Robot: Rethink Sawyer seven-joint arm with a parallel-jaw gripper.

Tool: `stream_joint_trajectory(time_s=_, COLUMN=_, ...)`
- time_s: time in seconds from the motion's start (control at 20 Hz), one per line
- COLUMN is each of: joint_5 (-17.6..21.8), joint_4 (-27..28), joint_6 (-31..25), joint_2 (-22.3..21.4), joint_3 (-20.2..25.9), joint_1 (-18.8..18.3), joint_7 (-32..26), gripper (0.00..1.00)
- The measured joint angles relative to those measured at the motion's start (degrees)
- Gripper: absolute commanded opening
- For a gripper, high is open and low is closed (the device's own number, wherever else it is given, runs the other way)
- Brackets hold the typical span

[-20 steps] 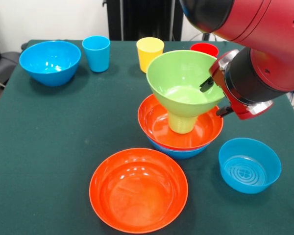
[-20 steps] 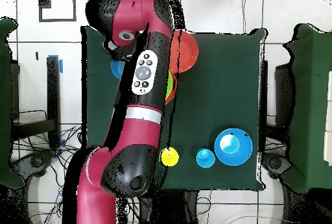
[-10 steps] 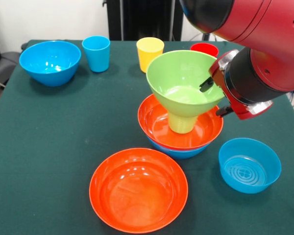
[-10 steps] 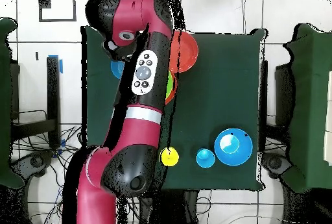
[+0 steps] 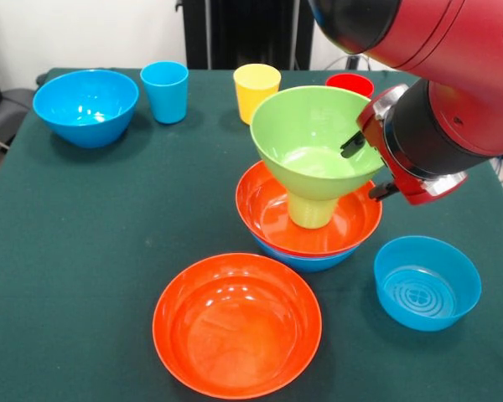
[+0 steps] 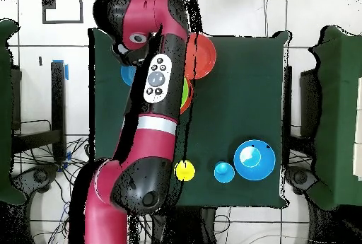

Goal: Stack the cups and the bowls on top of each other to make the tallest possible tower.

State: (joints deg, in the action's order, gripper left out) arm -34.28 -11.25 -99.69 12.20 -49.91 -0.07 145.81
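Red and black, the gripper (image 5: 365, 167) sits at the green bowl's (image 5: 314, 138) right rim, one dark finger inside and one outside, so it looks clamped on that rim. The bowl rests on an upright yellow cup (image 5: 310, 209) in an orange bowl (image 5: 277, 209) nested in a blue bowl (image 5: 306, 261): four pieces up. Left over: an orange bowl (image 5: 237, 325) in front, a small blue bowl (image 5: 427, 282), a far blue bowl (image 5: 85, 106), and blue (image 5: 164, 90), yellow (image 5: 256, 90) and red (image 5: 350, 85) cups. The arm (image 6: 159, 78) stretches across the table (image 6: 240, 100), wrist turned sideways.

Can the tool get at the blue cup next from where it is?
Probably yes: the blue cup stands upright, though right beside the far blue bowl. The tool is at the green bowl's rim and must clear it first.
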Motion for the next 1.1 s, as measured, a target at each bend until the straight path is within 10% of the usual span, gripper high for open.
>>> stream_joint_trajectory(time_s=1.1, joint_5=-20.51, joint_4=7.45, joint_6=-0.04, joint_2=2.18, joint_3=-17.83, joint_1=-6.20, joint_7=0.00, gripper=1.00)
